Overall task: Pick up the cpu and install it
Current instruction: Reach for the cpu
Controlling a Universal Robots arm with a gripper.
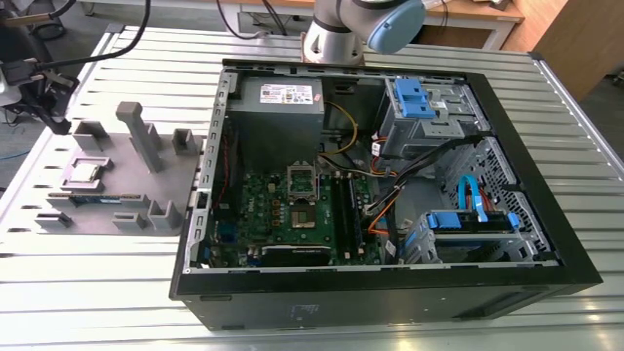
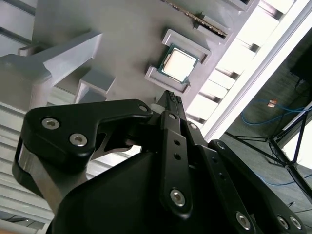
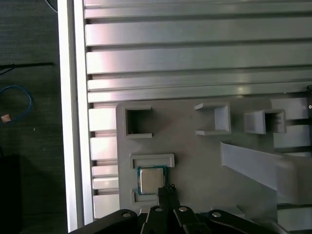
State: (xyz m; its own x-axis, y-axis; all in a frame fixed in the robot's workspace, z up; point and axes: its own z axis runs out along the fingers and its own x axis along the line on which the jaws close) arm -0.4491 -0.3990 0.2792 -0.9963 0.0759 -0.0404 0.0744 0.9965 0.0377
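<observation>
- Slatted metal table point(image 3: 195, 48) is seen under a grey tray point(image 3: 195, 161).
- The cpu point(image 3: 150, 179) is kept in a tray pocket, untouched.
- The gripper point(image 3: 168, 191) is held near it, pinched closed and empty; pick-up is judged not yet done.

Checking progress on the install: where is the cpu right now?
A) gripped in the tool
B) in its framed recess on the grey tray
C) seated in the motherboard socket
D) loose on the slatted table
B: the cpu sits recessed in the grey tray, the tool close by.
</observation>
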